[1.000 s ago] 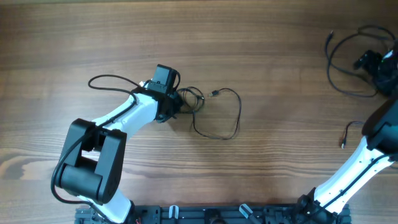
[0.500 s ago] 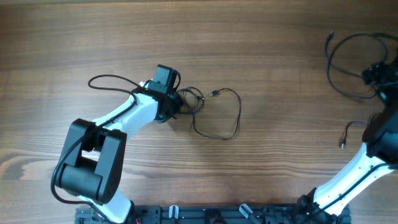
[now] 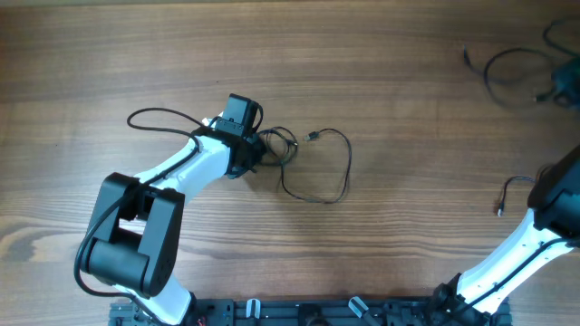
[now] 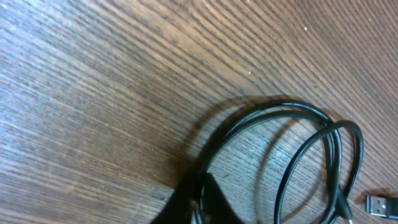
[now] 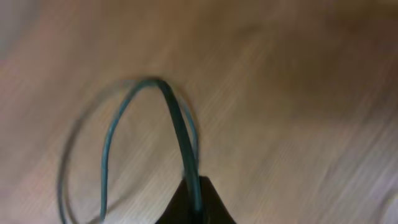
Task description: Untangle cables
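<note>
Closest to the arm bases, a short plug-ended cable (image 3: 504, 192) lies well to the right of the knot (image 3: 276, 145). At mid-table the left gripper (image 3: 262, 150) is clenched on that knot of thin dark cables, with a loop (image 3: 348, 167) spread to its right. Far right of the knot and farther back, the right gripper (image 5: 193, 202) pinches a greenish cable (image 5: 177, 124), blurred.

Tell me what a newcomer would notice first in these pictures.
Near the centre of the overhead view, the left gripper is shut on a knotted cable, whose loose loop trails off to the right. In the top-right corner a second cable shows blurred. The right wrist view shows it pinched in the right gripper.
</note>
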`<state>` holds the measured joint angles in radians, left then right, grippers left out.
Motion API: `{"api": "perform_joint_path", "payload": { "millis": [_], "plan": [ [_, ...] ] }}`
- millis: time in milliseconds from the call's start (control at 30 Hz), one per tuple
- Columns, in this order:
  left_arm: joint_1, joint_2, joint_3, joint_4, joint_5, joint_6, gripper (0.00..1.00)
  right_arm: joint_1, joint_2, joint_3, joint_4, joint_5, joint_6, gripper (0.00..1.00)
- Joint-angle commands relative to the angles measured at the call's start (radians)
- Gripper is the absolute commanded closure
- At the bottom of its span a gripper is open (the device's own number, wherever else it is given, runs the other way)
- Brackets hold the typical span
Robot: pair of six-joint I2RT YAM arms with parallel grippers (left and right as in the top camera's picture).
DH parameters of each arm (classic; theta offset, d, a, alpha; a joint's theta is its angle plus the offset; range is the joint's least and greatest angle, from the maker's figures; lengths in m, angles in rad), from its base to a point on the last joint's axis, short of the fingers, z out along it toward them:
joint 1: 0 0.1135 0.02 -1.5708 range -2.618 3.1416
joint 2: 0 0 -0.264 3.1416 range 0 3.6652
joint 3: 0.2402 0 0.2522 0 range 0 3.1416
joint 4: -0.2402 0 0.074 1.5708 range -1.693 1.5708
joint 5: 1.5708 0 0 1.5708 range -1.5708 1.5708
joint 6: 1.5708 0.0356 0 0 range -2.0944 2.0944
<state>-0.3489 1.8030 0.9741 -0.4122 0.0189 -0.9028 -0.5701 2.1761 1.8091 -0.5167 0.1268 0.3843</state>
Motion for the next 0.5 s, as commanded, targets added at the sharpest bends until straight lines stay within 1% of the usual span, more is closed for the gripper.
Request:
{"api": "perform_joint_path", "payload": {
  "millis": [0,33,67,133,200,233,300,333,367,400,467],
  "plan": [
    [-0.004,0.034,-0.026,0.004,-0.034,0.005,0.96,-0.002,0.013,0.005,0.035,0.057,-0.153,0.37],
    [-0.005,0.034,-0.026,0.006,-0.031,0.005,0.96,-0.002,0.016,-0.005,0.037,0.056,-0.15,0.01],
    [-0.01,0.034,-0.026,0.009,-0.032,0.006,0.96,-0.002,0.018,-0.011,0.024,0.056,-0.149,0.0],
    [-0.009,0.034,-0.026,0.009,-0.031,0.006,0.96,0.003,-0.003,-0.01,-0.056,0.021,-0.149,0.0],
    [-0.009,0.033,-0.026,0.019,-0.022,0.007,0.96,0.008,-0.032,-0.01,-0.116,-0.032,-0.149,0.0],
    [-0.009,0.032,-0.026,0.042,0.01,0.037,0.96,0.013,-0.067,-0.01,-0.162,-0.094,-0.149,0.0],
    [-0.009,0.021,-0.026,0.141,0.16,0.154,0.96,0.027,-0.135,-0.01,-0.235,-0.18,-0.148,0.0],
    [-0.01,0.018,-0.026,0.198,0.25,0.176,0.96,0.035,-0.161,-0.01,-0.26,-0.216,-0.145,0.0],
    [-0.014,0.017,-0.026,0.312,0.388,0.196,0.96,0.05,-0.198,-0.01,-0.296,-0.279,-0.145,0.0],
    [-0.023,0.017,-0.026,0.426,0.473,0.196,0.96,0.068,-0.223,-0.01,-0.322,-0.324,-0.145,0.0],
    [-0.056,0.017,-0.026,0.596,0.521,0.188,0.94,0.12,-0.251,-0.01,-0.376,-0.393,-0.142,0.0]
  ]
}}
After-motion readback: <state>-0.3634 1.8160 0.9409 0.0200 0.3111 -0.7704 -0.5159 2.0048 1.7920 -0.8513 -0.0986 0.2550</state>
